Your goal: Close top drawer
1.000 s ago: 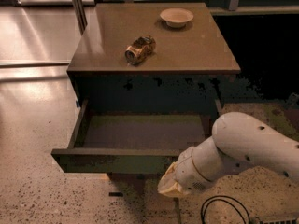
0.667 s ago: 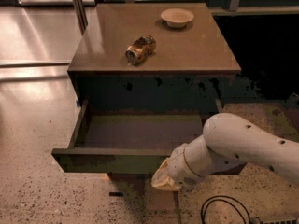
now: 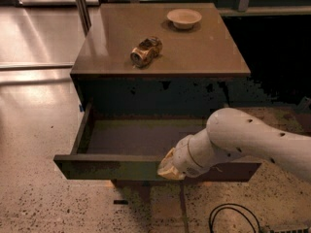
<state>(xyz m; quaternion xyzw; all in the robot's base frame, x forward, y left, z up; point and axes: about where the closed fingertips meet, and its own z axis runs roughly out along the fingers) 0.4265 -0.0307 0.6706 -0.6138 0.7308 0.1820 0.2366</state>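
The top drawer (image 3: 112,166) of the dark brown cabinet stands pulled far out, its grey-brown floor (image 3: 131,137) bare. Its flat front faces me across the lower part of the view. My white arm reaches in from the right, and the gripper (image 3: 167,170) sits at the drawer front's upper edge, right of its middle, close against or touching it. The wrist hides most of the gripper.
On the cabinet top (image 3: 204,52) a crushed gold can (image 3: 146,51) lies on its side and a shallow beige bowl (image 3: 184,18) stands at the back. Speckled floor surrounds the cabinet. A black cable (image 3: 233,217) loops on the floor at lower right.
The arm and gripper have moved away from me to the drawer front, at about the same height. The drawer stands as far out as before.
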